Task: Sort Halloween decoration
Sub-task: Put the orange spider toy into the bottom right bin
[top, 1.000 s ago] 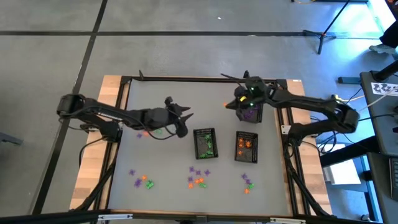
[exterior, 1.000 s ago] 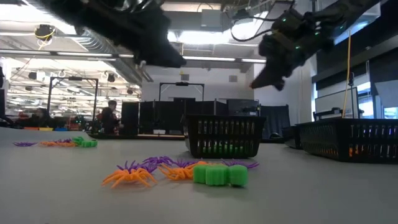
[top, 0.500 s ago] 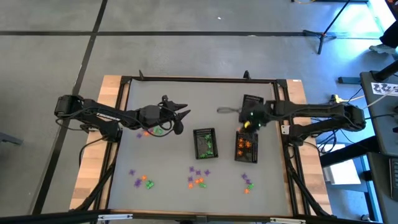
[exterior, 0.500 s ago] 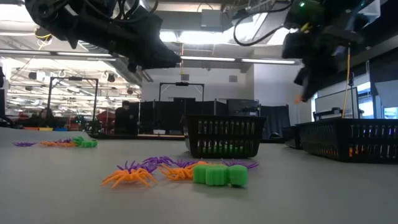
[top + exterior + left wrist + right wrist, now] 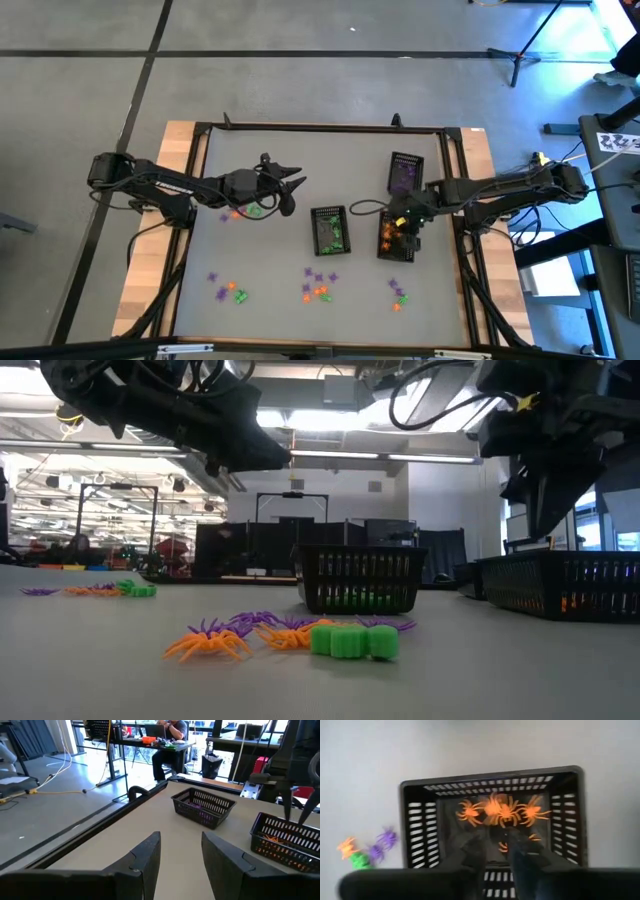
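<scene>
Right end effector (image 5: 495, 851) hangs over the orange basket (image 5: 572, 850), fingers slightly parted, holding nothing visible; release centred, clear of the rim. Left end effector (image 5: 180, 852) waits, spread.

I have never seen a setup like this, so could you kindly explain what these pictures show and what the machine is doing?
It is a robot with two dark arms at a table, each ending in a two-fingered tool. One camera looks down from above, one sits at table height, and one rides on each wrist. The right tool hangs over the basket of orange spiders, its fingers slightly apart with nothing visibly between them. The left tool waits open and empty above the table's left half. Two more black mesh baskets hold green pieces and purple pieces. Loose orange, green and purple trinkets lie in small clusters near the table's front edge, with a few more under the left arm.
</scene>
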### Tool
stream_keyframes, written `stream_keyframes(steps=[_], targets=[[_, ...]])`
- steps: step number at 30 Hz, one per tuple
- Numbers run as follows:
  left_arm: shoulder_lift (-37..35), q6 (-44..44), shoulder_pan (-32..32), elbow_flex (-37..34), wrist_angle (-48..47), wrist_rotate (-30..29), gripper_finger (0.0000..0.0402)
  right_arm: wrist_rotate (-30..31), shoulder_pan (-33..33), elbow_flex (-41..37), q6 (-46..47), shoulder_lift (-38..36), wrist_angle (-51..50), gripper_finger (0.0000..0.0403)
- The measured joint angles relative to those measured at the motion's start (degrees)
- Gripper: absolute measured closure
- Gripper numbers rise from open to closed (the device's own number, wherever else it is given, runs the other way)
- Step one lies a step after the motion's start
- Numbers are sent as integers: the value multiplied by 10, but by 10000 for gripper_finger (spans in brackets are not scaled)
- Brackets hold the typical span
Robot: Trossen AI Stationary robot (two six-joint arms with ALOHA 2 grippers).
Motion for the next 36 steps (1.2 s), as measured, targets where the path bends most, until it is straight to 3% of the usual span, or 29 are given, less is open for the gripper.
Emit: stream_keyframes(steps=[4, 8, 13, 22, 29, 36], targets=[[0, 17, 0, 0, 5, -4, 266, 5, -1, 0, 12, 0, 5, 274], [0, 19, 1, 0, 13, 0, 266, -16, -1, 0, 39, 0, 5, 254], [0, -3, 35, 0, 13, 99, 266, -5, 24, 0, 96, 0, -7, 251], [0, -46, 97, 0, 13, 203, 266, 52, 173, 0, 223, 0, -2, 251], [0, -50, 101, 0, 13, 159, 266, 134, 314, 0, 319, 2, 85, 251], [0, -56, 101, 0, 10, 158, 266, 210, 426, 0, 366, 51, 217, 251]])
